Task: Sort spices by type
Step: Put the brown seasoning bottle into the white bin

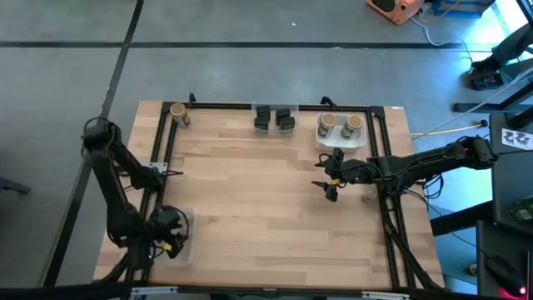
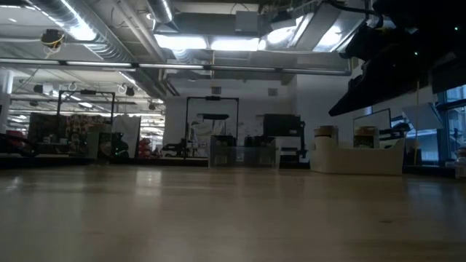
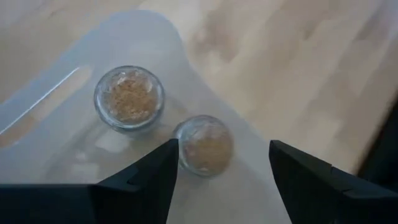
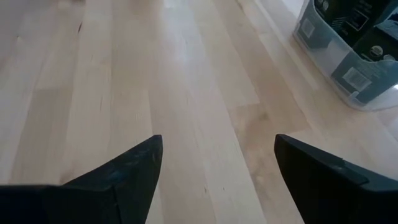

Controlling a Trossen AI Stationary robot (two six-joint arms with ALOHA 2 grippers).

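Two tiny clear glass jars (image 3: 129, 98) (image 3: 203, 144) filled with coarse tan-brown grains, seen from straight above in the left wrist view, standing upright and just beside each other inside a shallow clear plastic tray (image 3: 74, 74) at the table's near left corner. Left gripper (image 3: 222, 180) hanging right over that tray, fingers partly open, one jar partly between the fingertips (image 3: 163, 163) but not clamped; whether a finger touches it cannot be told. In the high view, same gripper (image 1: 171, 235) above the tray (image 1: 185, 250) at the left edge.

Three more groups along the far edge of the wooden table (image 1: 250, 208). One round tan-topped jar (image 1: 178, 113) alone at the far left, upright. Four dark blackish boxy containers (image 1: 262, 119) (image 1: 286, 118) side by side in a clear tray near the far middle; in the right wrist view, dark lids and pale labels showing through a clear tray wall (image 4: 336, 59). Two round tan-topped jars (image 1: 327, 123) (image 1: 353, 125) next to each other in a white rectangular tray (image 1: 340, 142) at the far right; from the low view, those jars (image 2: 325, 134) rising above the white tray's wall (image 2: 357, 160).

Right gripper (image 1: 326, 180) over bare wood just in front of the white tray, fingers standing wide apart, holding nothing (image 4: 214, 180).
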